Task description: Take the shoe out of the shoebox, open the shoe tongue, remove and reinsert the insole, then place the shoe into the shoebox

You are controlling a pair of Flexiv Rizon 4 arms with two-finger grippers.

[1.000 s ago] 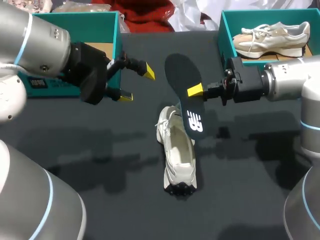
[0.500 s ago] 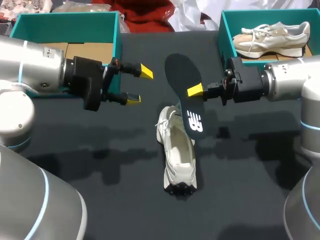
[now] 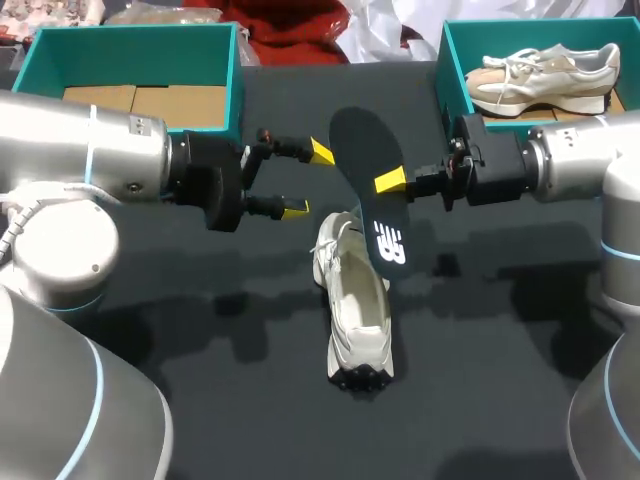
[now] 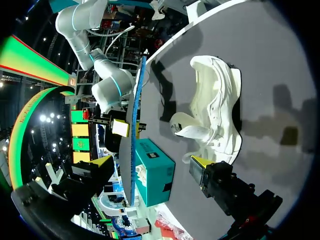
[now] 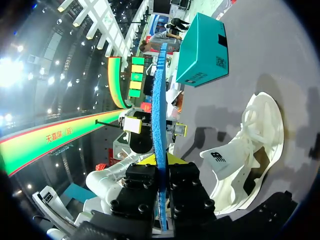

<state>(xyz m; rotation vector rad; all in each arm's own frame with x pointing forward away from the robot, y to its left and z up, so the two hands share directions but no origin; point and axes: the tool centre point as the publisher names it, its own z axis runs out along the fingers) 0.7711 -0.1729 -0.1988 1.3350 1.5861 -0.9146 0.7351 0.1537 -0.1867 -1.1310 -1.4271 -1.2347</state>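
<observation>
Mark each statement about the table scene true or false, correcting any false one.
1. The right gripper is shut on the flat black insole, above the white lace-up shoe. True.
2. The white lace-up shoe sits inside a teal box. False: it lies on the black table.
3. The left gripper clamps the insole too. False: it is open, gripping nothing.
4. The teal cardboard shoebox at the right holds a beige shoe. True.

The left gripper point(image 4: 151, 161) is spread wide, its two fingers well apart and touching nothing. Ahead of the gap, the insole point(image 4: 135, 145) shows edge-on as a thin blue strip, held well above the dark table point(image 4: 270, 60) and pinched by the right gripper point(image 4: 130, 128). A white shoe point(image 4: 215, 105) rests on the table beside it. A teal shoebox point(image 4: 155, 172) sits beyond.
</observation>
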